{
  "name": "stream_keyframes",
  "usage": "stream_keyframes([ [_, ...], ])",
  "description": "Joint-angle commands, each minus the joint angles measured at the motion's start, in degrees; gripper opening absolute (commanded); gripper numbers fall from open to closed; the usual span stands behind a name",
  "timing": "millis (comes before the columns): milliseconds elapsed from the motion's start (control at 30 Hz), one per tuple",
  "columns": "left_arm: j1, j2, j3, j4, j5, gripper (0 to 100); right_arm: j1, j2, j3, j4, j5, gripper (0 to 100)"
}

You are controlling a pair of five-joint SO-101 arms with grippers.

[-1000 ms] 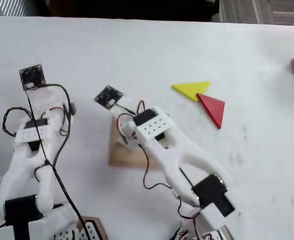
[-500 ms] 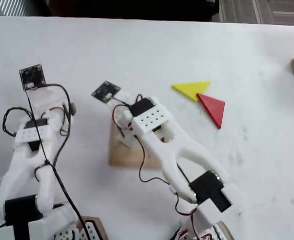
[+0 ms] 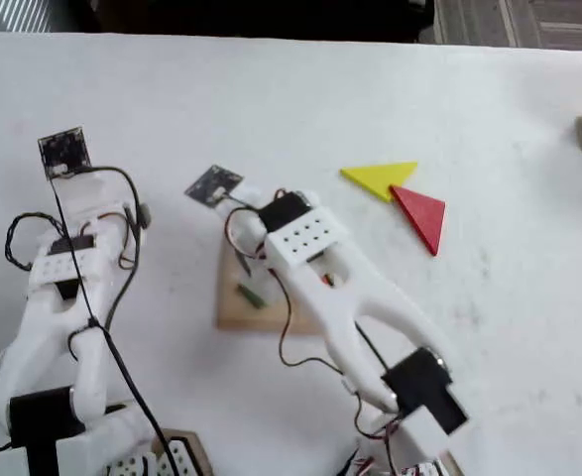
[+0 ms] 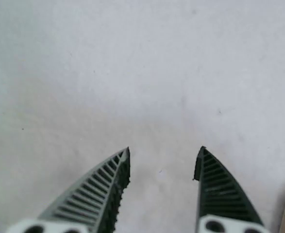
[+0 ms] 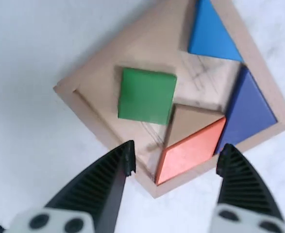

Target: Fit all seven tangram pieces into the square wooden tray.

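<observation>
The left hand [image 4: 162, 153] hangs spread above the table [image 4: 132, 73].

This is looking like a robotics lab: the left arm [image 3: 58, 297] and right arm [image 3: 355, 297], white plastic and loosely wired, are sitting on a plain white surface [image 3: 271, 99].

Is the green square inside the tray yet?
Inside: the green square sits within the tray rim, below the open right gripper.

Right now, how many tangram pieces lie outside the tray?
2: a yellow triangle and a red triangle, side by side on the table right of the tray. The right arm may hide more.
</observation>
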Motion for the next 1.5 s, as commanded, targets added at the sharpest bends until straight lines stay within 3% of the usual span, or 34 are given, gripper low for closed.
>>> stream_keyframes([
  [0,0.57,0.04,-2.29,0.44,0.26,23,2.07,-9.27,0.0,6.37,0.09,21.8],
  [200,1.98,-0.57,-0.7,0.53,0.26,23,13.23,-17.89,10.55,4.09,0.18,0.9],
  [333,3.56,-0.66,-0.88,2.2,0.35,21,19.82,-22.99,21.1,-1.54,0.18,2.2],
  [500,5.23,-3.38,-0.44,3.96,0.35,1,27.03,-29.14,35.69,-8.92,0.18,1.7],
  [600,6.55,-7.52,0.53,8.26,0.44,4,33.01,-33.45,41.14,-11.91,4.75,1.7],
  [833,21.05,-22.99,7.65,16.0,0.26,2,41.45,-40.04,49.05,-15.52,7.21,1.7],
  [900,25.8,-28.7,10.37,18.64,-0.35,2,44.44,-39.87,50.37,-15.78,10.9,1.8],
  [1100,41.01,-38.46,15.21,25.58,-13.45,2,51.47,-37.14,52.22,-15.78,17.23,1.8],
  [1267,52.18,-38.46,15.3,23.3,-5.98,2,49.8,-36.7,52.22,-16.84,17.14,1.8],
  [1467,54.55,-33.36,17.49,16.35,-2.37,2,49.8,-36.7,52.31,-16.92,17.49,1.8],
])
